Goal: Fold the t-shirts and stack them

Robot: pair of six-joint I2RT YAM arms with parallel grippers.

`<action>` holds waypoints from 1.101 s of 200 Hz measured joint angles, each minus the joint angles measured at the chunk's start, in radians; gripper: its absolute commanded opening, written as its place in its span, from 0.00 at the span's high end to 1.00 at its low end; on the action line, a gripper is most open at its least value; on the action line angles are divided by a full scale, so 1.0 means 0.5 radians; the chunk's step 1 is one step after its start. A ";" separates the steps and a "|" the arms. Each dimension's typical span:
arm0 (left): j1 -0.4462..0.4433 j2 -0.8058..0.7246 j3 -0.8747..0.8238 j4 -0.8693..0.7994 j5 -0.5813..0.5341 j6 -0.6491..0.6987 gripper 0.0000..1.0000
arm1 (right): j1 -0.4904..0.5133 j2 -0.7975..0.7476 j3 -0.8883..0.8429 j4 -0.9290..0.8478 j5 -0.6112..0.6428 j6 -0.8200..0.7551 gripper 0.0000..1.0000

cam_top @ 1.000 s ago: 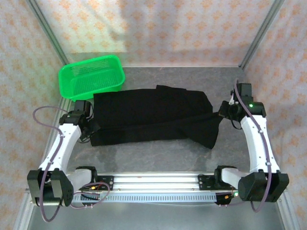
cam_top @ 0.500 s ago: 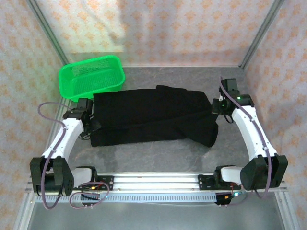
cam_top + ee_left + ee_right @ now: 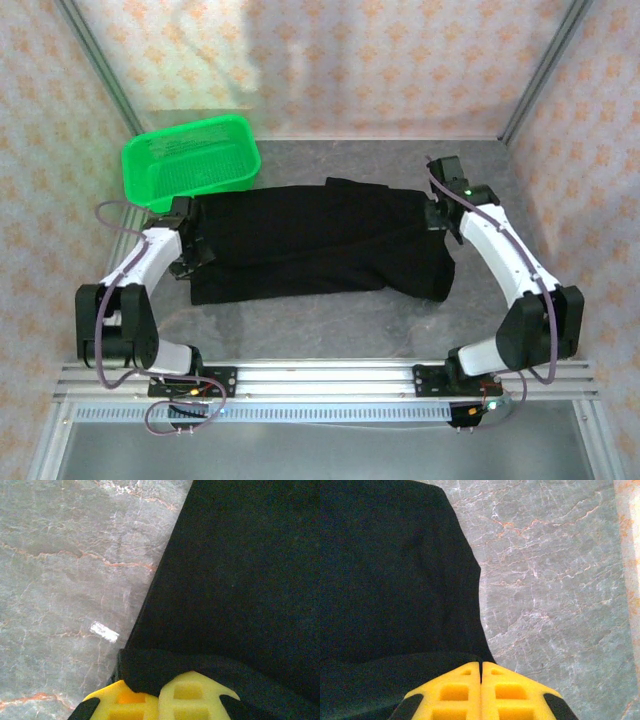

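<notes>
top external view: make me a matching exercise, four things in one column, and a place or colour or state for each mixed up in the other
Things
1. basket
2. t-shirt
3. left pincer
4. right pincer

Place, colour or state
a. shut on the t-shirt's right end
b. black, spread across the middle of the table
c. bright green, at the far left corner
d. shut on the t-shirt's left end

Pairs: 1-c, 2-b, 3-d, 4-a
</notes>
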 measured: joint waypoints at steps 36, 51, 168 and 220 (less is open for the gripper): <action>0.000 0.124 0.015 0.016 0.000 0.000 0.97 | 0.022 0.082 0.001 0.048 0.066 -0.025 1.00; 0.000 0.151 0.016 0.018 -0.001 0.000 0.97 | 0.043 0.102 0.001 0.072 0.099 -0.043 1.00; 0.034 0.150 0.043 0.060 -0.014 -0.013 0.39 | 0.234 0.349 0.059 0.331 0.352 -0.183 1.00; 0.027 -0.190 0.166 0.036 0.071 -0.079 0.34 | 0.278 0.500 0.146 0.465 0.405 -0.277 0.95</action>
